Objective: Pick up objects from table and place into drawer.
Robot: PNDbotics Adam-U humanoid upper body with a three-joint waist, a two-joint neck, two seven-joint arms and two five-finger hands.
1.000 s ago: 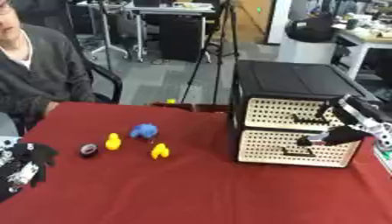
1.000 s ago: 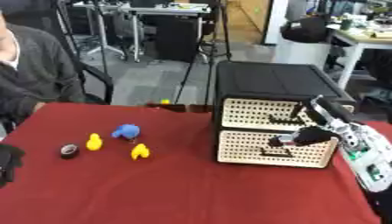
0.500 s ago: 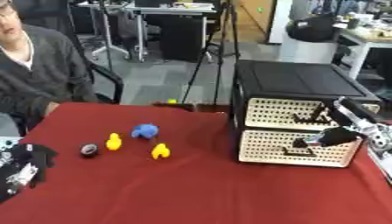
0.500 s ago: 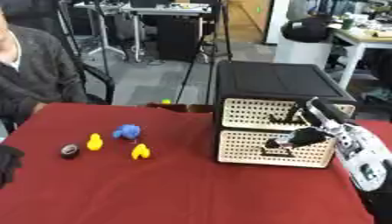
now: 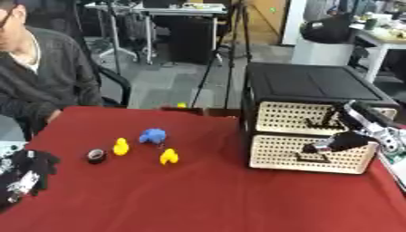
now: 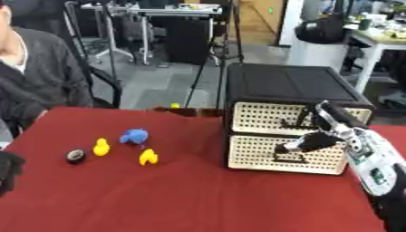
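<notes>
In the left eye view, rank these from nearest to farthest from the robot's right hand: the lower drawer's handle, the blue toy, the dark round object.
From the right hand:
1. Lower drawer's handle, just below the fingertips on the drawer unit.
2. Blue toy, mid-table to the left.
3. Dark round object, farthest left, beyond the yellow ducks.

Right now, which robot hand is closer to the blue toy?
The left. The left robot hand is held above the table's lower left corner, well to the left of the blue toy. The right robot hand is far across, at the lower drawer.
</notes>
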